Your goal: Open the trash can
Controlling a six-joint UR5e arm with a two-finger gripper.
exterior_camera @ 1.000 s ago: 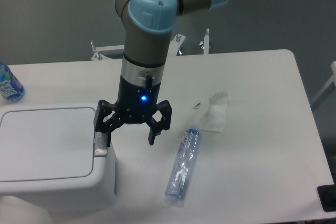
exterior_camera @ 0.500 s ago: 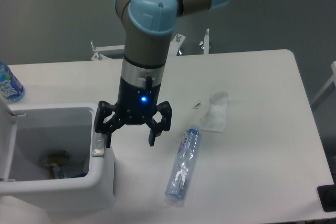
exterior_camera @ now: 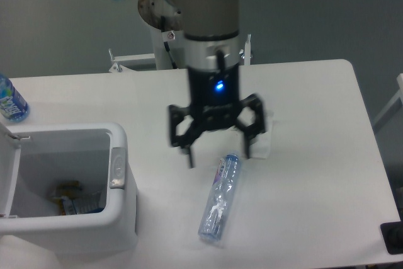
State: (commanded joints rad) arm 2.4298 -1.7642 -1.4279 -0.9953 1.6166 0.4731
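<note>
The gripper (exterior_camera: 219, 154) hangs point-down over the middle of the table (exterior_camera: 315, 174), its two fingers spread wide with nothing between them and nothing touching either one. One fingertip (exterior_camera: 191, 159) points at bare tabletop; the other comes down close to the upper end of a clear plastic bottle (exterior_camera: 219, 198) that lies on its side, long axis running from upper right to lower left, directly below the gripper. Just behind the fingers a crumpled white tissue (exterior_camera: 261, 138) lies on the table, partly hidden by the gripper.

The trash can (exterior_camera: 123, 218) sits well apart from the gripper, off toward the left edge of the picture and a little nearer the camera. Its lid (exterior_camera: 5, 174) stands swung up at the far left side, the mouth is open, and some scraps of rubbish (exterior_camera: 69, 198) show at the bottom. The small grey latch button (exterior_camera: 117, 168) is on the rim that faces the gripper, with clear table between them.

Judging by the raised lid, the opening looks done; no further press on the button seems needed. A blue-labelled water bottle (exterior_camera: 10, 100) stands at the far left edge of the table.
</note>
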